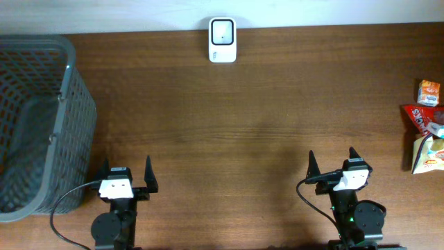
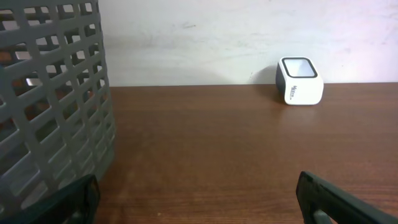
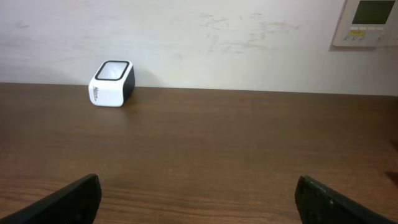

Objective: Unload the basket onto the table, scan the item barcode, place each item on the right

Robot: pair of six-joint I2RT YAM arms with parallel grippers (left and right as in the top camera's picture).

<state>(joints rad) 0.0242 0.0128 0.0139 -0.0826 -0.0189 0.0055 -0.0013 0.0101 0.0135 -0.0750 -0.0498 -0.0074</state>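
The snack packets (image 1: 416, 117) lie at about 3 o'clock from the right hand (image 1: 331, 158), far nearer it than the left hand (image 1: 127, 167). Both hands stand open and empty.

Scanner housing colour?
White front, black rear and window rim. The scanner shows best in the left wrist view.

Evenly lit, soft diffuse light from above, no hard glare. Mild sheen on brown wooden tabletop (image 3: 217, 143) in wrist views. Faint soft shadow beside white box-shaped scanner (image 2: 300, 81) on pale wall (image 2: 199, 37). Overhead sharp, slight grain. Black gripper fingertips (image 3: 342, 199) at btm edges blurred, out of focus.
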